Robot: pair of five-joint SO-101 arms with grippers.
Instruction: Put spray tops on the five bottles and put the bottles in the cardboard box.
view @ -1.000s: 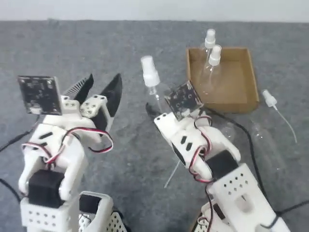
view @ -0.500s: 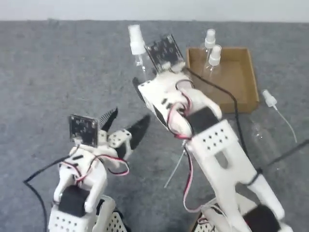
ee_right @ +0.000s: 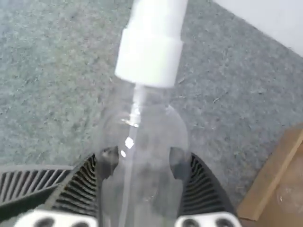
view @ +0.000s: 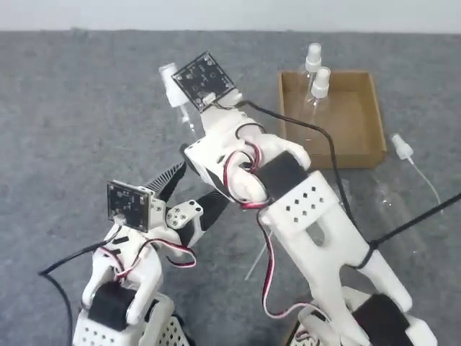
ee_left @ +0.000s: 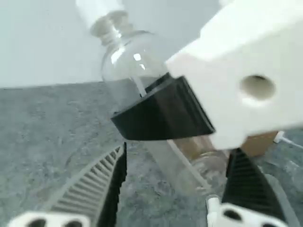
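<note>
My right gripper [view: 193,140] is shut on a clear bottle [view: 181,108] with a white spray top [view: 169,74], held tilted above the grey mat left of the cardboard box [view: 364,144]. In the right wrist view the bottle [ee_right: 142,137] stands between the ribbed fingers [ee_right: 75,187], spray top [ee_right: 151,47] up. My left gripper [view: 196,193] is open just below, near the table's front. In the left wrist view its fingers [ee_left: 111,189] flank the bottle's [ee_left: 137,61] lower end; whether they touch is unclear. Two capped bottles [view: 317,86] stand in the box.
A loose spray top [view: 402,148] with its thin tube lies right of the box. An uncapped clear bottle [view: 392,205] lies on the mat in front of it. A thin tube [view: 256,263] lies beside the right arm's base. Cables trail from both arms.
The right arm has swung left and away from the box, carrying the capped bottle. The left arm drew back toward the front, and its open gripper now sits under the bottle.
</note>
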